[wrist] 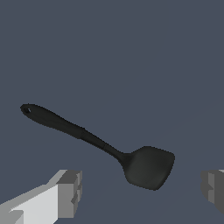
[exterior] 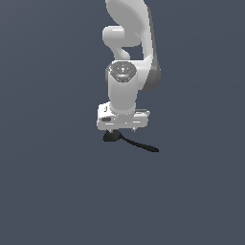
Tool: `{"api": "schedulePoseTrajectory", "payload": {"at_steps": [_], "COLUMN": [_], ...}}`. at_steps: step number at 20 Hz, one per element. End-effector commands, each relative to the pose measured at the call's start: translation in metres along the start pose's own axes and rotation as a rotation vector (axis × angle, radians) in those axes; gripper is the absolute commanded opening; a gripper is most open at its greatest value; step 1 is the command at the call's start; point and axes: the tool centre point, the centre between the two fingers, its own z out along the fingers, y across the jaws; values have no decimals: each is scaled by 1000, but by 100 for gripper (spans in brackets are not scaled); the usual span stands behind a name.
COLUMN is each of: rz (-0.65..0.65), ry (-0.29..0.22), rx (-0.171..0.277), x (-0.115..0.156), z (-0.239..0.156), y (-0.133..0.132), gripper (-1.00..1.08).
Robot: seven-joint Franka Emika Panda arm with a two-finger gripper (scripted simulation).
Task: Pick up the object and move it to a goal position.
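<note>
The object is a small all-black spatula [wrist: 146, 167] with a broad rounded head and a thin curved handle [wrist: 61, 123]. It lies flat on the dark grey surface. In the exterior view the spatula [exterior: 139, 143] shows just under the white arm's hand, its head partly hidden, its handle reaching toward the exterior view's right. My gripper [wrist: 142, 192] is open and empty, above the spatula. Its two grey fingertips [wrist: 70, 192] stand wide apart, one on either side of the head, not touching it.
The white arm [exterior: 127, 57] rises above the hand in the exterior view. The flat dark grey surface [exterior: 48, 182] fills the rest of both views, with no other objects seen.
</note>
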Motion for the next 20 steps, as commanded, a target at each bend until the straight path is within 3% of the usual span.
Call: {"api": "schedulePoseTrajectory", "payload": {"at_steps": [1, 20], "rz": [-42, -584], "ry": [1, 14], "rx": [-2, -19], "x": [-1, -9], "z": [4, 48], "y": [-1, -20], "gripper": [100, 100]}}
